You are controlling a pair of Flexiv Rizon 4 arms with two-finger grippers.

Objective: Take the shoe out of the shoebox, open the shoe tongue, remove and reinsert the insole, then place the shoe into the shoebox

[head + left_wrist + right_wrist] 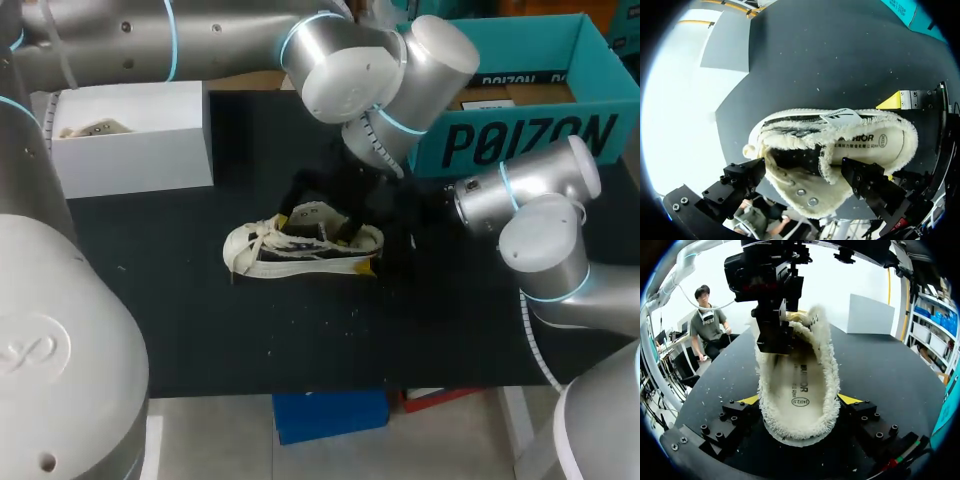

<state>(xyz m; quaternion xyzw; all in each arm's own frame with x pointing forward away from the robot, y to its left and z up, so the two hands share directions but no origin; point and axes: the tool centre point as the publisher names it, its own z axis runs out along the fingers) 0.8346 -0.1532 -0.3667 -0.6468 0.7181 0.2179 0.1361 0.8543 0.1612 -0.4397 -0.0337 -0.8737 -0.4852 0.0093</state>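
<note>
I work on a matte black worktop (200,330), flecked with tiny white crumbs (352,312) toward its near edge. At its far right corner stands a large open teal cardboard box (530,140), with brown cardboard (535,95) lying inside it.

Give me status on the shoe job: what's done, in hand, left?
Done: shoe is out on the black mat. In hand: right pincer clamps the heel; left pincer is at the tongue, over the opening. Insole sits inside. Likely left: pull and refit insole, then rebox.
</note>
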